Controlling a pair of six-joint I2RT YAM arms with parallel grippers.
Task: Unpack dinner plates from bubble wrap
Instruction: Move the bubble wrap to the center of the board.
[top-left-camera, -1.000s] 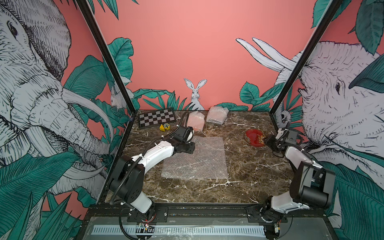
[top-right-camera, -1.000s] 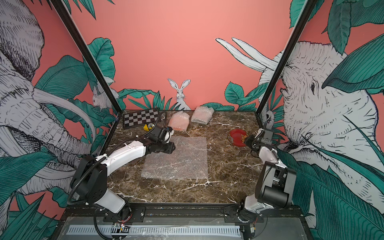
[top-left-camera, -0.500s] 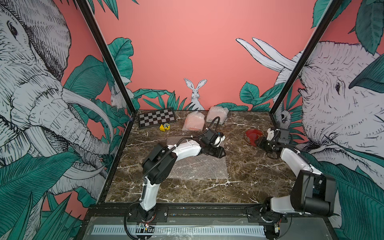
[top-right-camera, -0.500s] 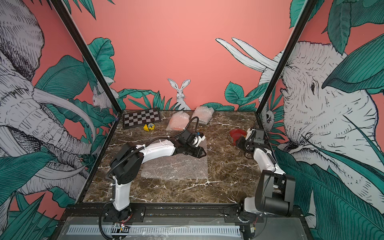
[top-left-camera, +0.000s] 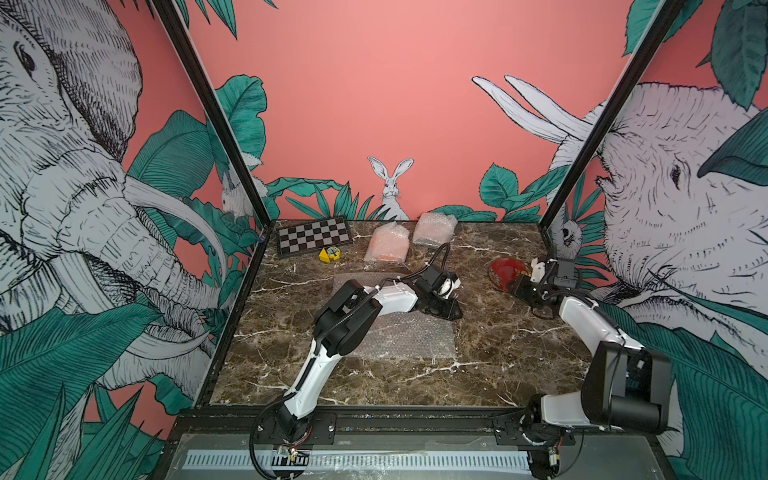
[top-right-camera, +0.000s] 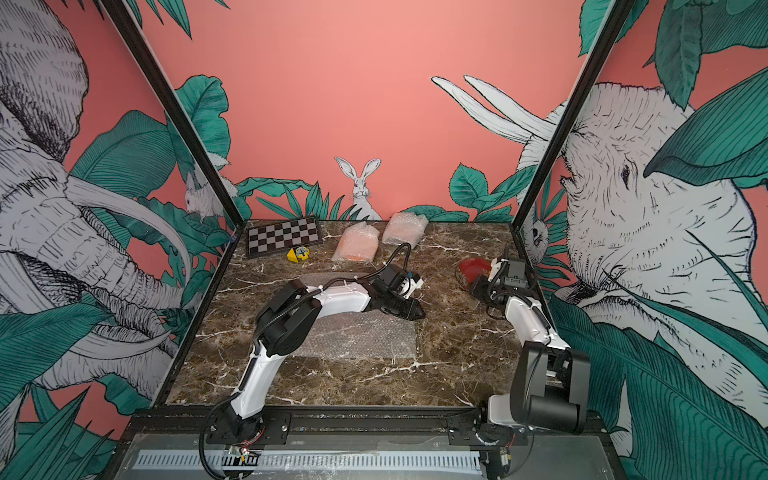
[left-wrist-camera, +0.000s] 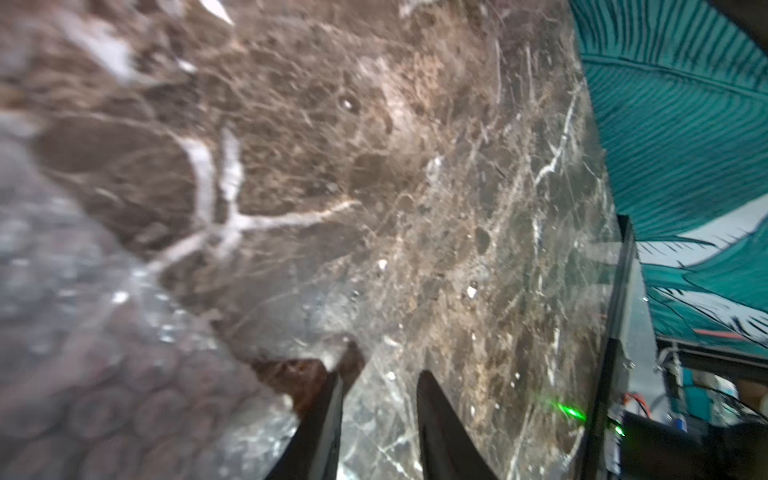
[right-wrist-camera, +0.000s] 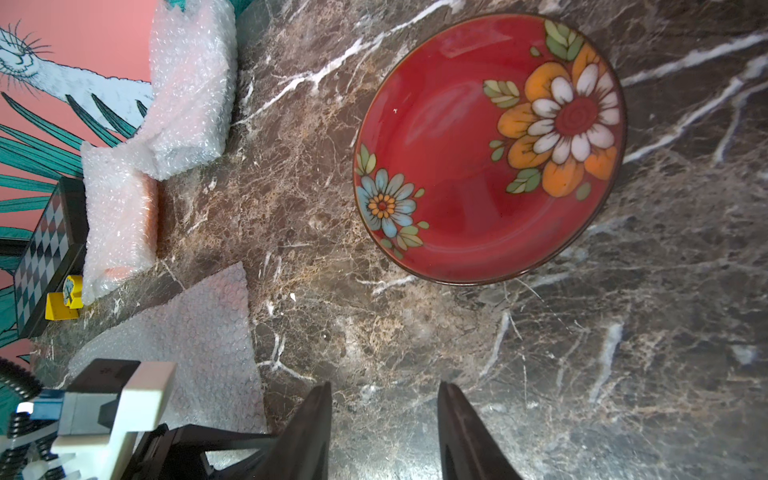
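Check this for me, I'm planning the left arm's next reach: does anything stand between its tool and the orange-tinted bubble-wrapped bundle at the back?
Nothing visible does. Between the left tool and the orange-tinted bubble-wrapped bundle lie only bare brown marble tabletop and the flat clear bubble wrap sheet.

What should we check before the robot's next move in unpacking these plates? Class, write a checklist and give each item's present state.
1. Red flowered plate unwrapped, bare on the table: ok.
2. Right claw open, empty, apart from that plate: ok.
3. Left claw open at the flat sheet, on its edge nearer the plate: ok.
4. Sheet between the left claw's jaws: no, only bare marble is between them.
5. All plates unwrapped: not ok; the orange bundle and the pale bundle at the back are wrapped.
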